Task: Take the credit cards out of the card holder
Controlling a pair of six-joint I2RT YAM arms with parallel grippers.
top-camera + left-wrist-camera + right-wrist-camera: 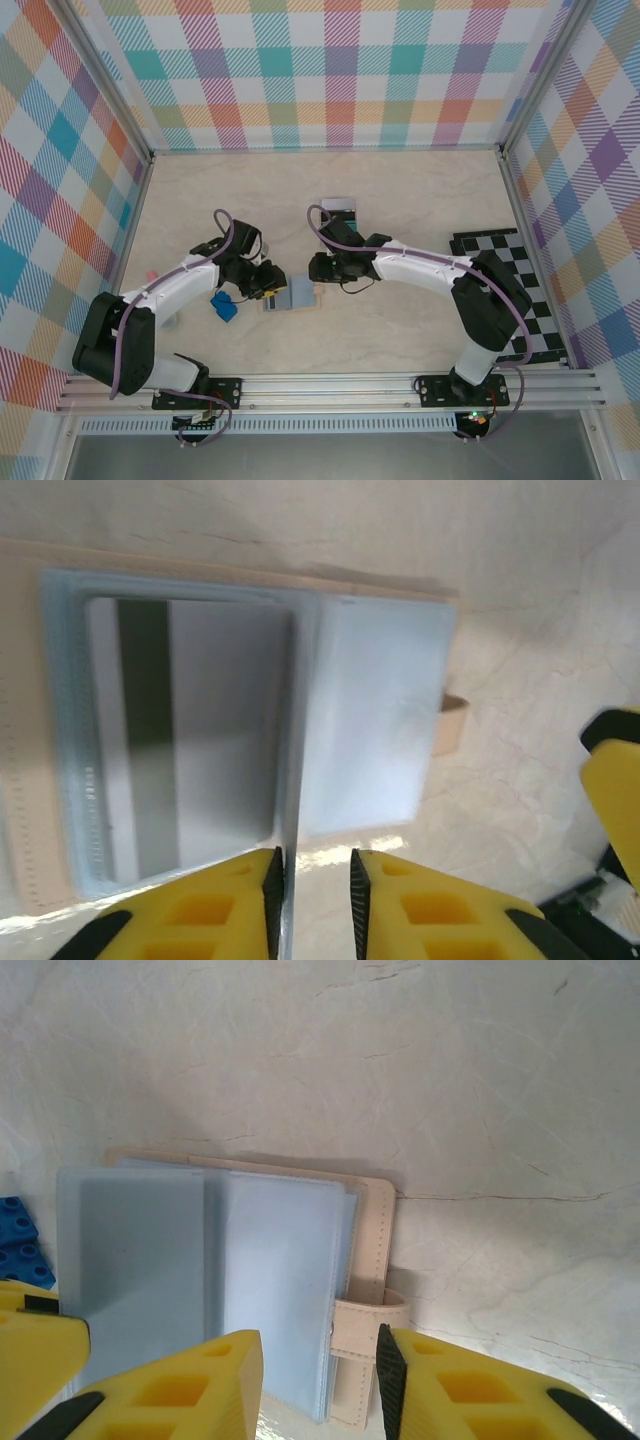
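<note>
Pale, veined tabletop (420,190) fills a booth of pastel plaid walls (330,70). Nearest, in the lower middle of the top view, both pincers meet over the card holder (296,295), which lies open with its blue-grey sleeves up. The left gripper (315,880) has its jaws a narrow slit apart at a sleeve's lower edge, clamped on nothing I can make out. The right gripper (320,1360) is part open, straddling the holder's tan edge and strap (370,1332). A pale card with a dark stripe (180,740) sits in the left pocket.

A pinch that catches the sleeve rather than the card would likely lift the whole holder, since nothing pins it down. The two heads are also close enough to knock. A blue block (223,306) crowds the left side. Farther up, loose credit cards (340,209) lie mid-table, with bare surface beyond toward the back wall. A checkered mat (520,300) hems the right edge.
</note>
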